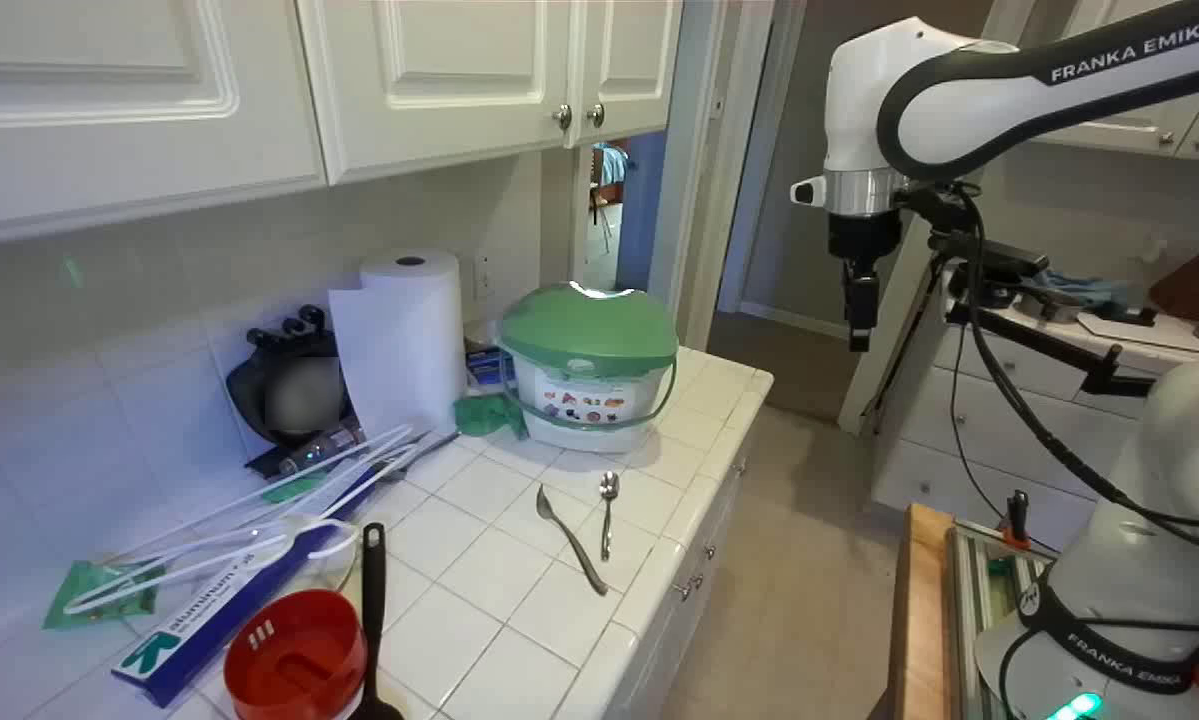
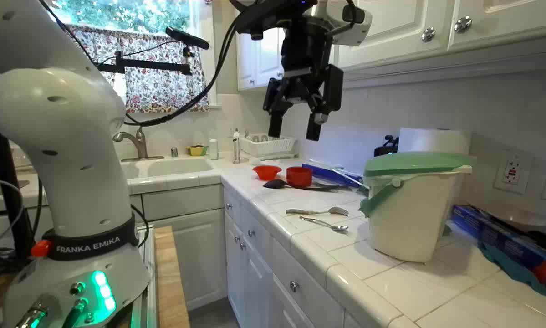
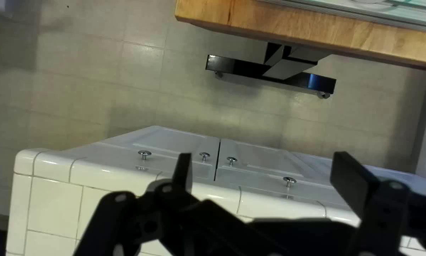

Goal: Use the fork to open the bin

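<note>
The fork (image 1: pixel 567 533) is slim and silver and lies flat on the white tiled counter, its tines toward the wall side. It also shows in an exterior view (image 2: pixel 307 212), beside a spoon (image 2: pixel 339 228). The bin (image 1: pixel 589 400) is a white tub with a green lid (image 1: pixel 584 325) on top and a green handle hanging down its side. It stands upright near the counter's end and shows in an exterior view (image 2: pixel 409 218). My gripper (image 2: pixel 294 130) is open and empty, high above the counter edge. The wrist view shows its spread fingers (image 3: pixel 262 158); fork and bin are out of that view.
A paper towel roll (image 1: pixel 414 340), blue foil box (image 1: pixel 249 600), white hangers (image 1: pixel 199 535), red cup (image 1: pixel 294 650) and black utensil (image 1: pixel 373 590) are on the counter. Blue boxes (image 2: pixel 505 237) lie by the bin. White upper cabinets (image 1: pixel 459 60) overhang the counter. Cabinet knobs (image 3: pixel 289 180) protrude in front.
</note>
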